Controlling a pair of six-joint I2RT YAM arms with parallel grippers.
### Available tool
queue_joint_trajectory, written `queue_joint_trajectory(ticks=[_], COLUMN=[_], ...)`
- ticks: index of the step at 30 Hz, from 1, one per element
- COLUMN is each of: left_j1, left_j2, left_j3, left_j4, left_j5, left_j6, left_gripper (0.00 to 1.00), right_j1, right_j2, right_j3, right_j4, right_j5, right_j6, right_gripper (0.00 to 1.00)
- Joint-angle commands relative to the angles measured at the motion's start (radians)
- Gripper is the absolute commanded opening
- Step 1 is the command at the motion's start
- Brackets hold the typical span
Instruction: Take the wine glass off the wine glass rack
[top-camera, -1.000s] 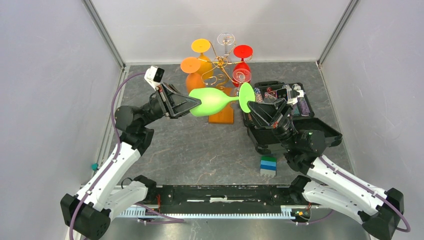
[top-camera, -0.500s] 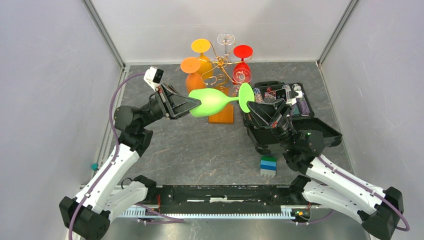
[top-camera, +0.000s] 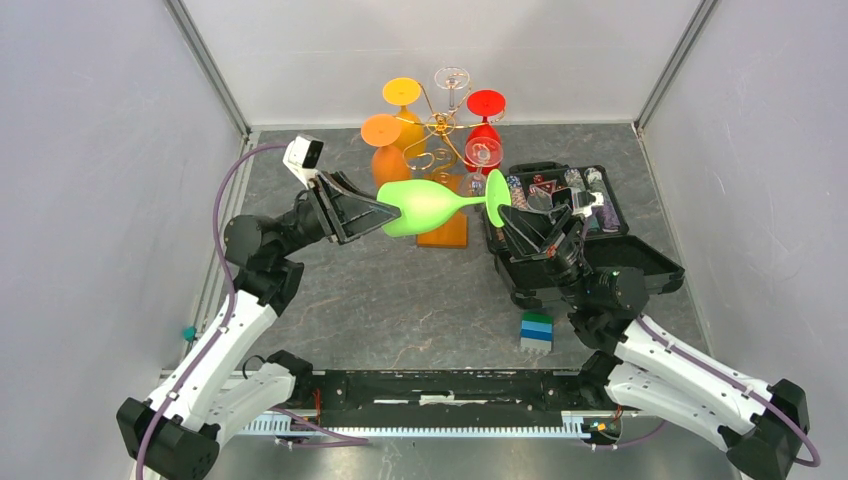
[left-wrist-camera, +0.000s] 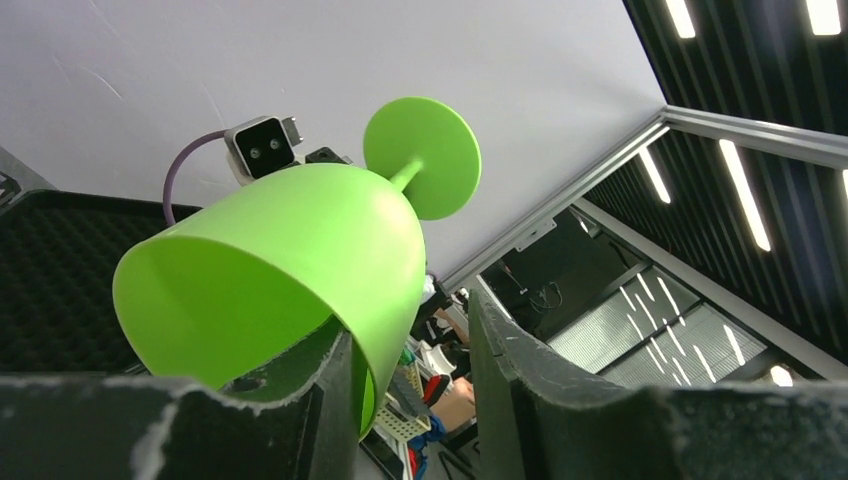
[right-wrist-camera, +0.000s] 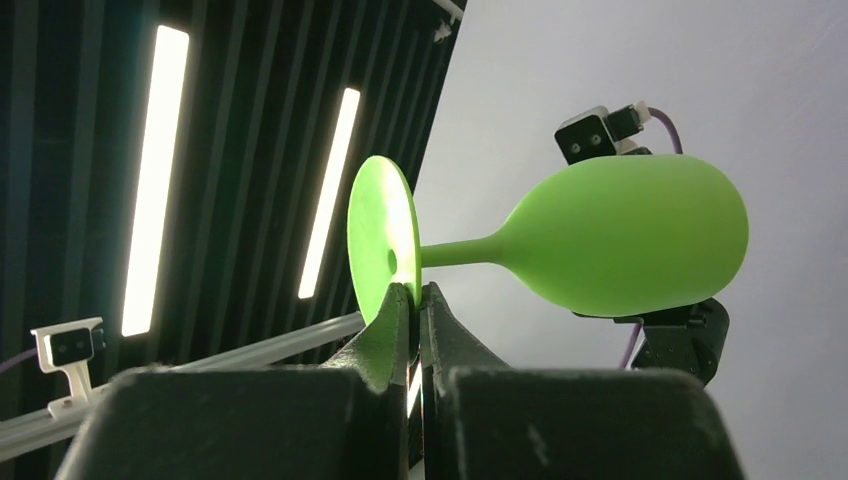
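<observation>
A green wine glass (top-camera: 425, 205) lies sideways in the air in front of the gold wire wine glass rack (top-camera: 440, 125), above the rack's orange-brown wooden base (top-camera: 443, 232). My right gripper (top-camera: 507, 215) is shut on the rim of the glass's round foot (right-wrist-camera: 378, 240). My left gripper (top-camera: 383, 210) is open at the bowl's mouth. One finger (left-wrist-camera: 320, 380) is inside the bowl (left-wrist-camera: 290, 250) against its wall. The other finger (left-wrist-camera: 520, 370) stands outside with a visible gap.
Orange (top-camera: 381, 130), yellow (top-camera: 402, 92), clear (top-camera: 452, 78) and red (top-camera: 486, 103) glasses hang upside down on the rack. An open black case (top-camera: 610, 262) with small items lies at the right. A blue-green block (top-camera: 537, 330) sits near the right arm.
My left gripper has opened a little at the bowl's mouth. The glass's foot and my right gripper have shifted slightly right.
</observation>
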Motion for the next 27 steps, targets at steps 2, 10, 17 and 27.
queue_joint_trajectory(ticks=[2, 10, 17, 27], left_j1=[-0.004, -0.005, -0.004, -0.004], left_j2=[-0.037, -0.037, -0.101, -0.122], left_j3=[0.045, 0.04, 0.123, 0.426], left_j4=[0.147, 0.157, -0.279, -1.084], left_j5=[0.045, 0.051, -0.11, -0.776], left_j6=[0.043, 0.063, 0.358, 0.916], left_gripper=[0.3, 0.02, 0.02, 0.02], right_j1=[-0.009, -0.009, -0.009, -0.009], right_j2=[-0.006, 0.009, -0.019, -0.167], right_j3=[-0.034, -0.051, 0.055, 0.047], right_j4=[-0.113, -0.118, -0.348, -0.547], right_j5=[0.155, 0.166, 0.187, 0.367], right_j6=[-0.007, 0.022, -0.197, -0.533], right_gripper=[0.0, 0.04, 0.74, 0.92])
